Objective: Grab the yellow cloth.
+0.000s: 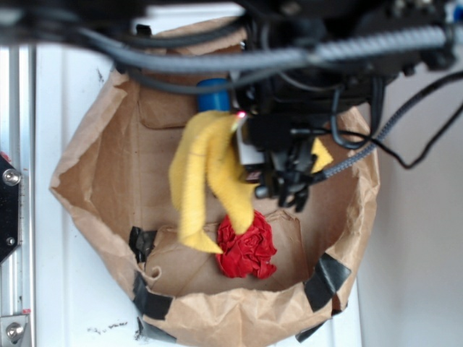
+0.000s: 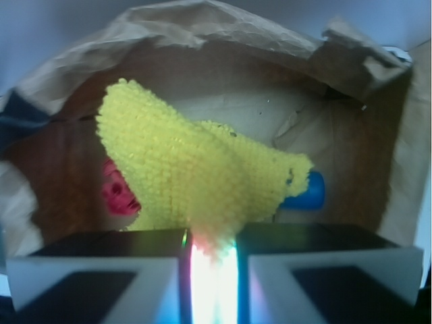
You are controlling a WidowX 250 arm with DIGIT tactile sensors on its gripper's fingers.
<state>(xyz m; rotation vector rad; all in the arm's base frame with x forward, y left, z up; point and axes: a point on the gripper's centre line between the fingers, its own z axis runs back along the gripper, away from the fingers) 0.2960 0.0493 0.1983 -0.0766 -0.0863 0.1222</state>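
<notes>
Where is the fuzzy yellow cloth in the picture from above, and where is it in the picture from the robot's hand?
Exterior view: the yellow cloth hangs in the middle of the picture, draped down over the paper bag, its lower end beside the red wad.
Wrist view: the yellow cloth fills the middle, pinched at the bottom between the two sides of the pincer.
Shared landmark: the blue bottle, peeking from behind the cloth in both.

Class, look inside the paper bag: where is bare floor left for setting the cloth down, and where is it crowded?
Bare floor lies left of the red wad, toward the taped wall of the paper bag, and right of the wad. The middle is crowded: the yellow cloth hangs from the gripper, with the blue bottle behind.
</notes>
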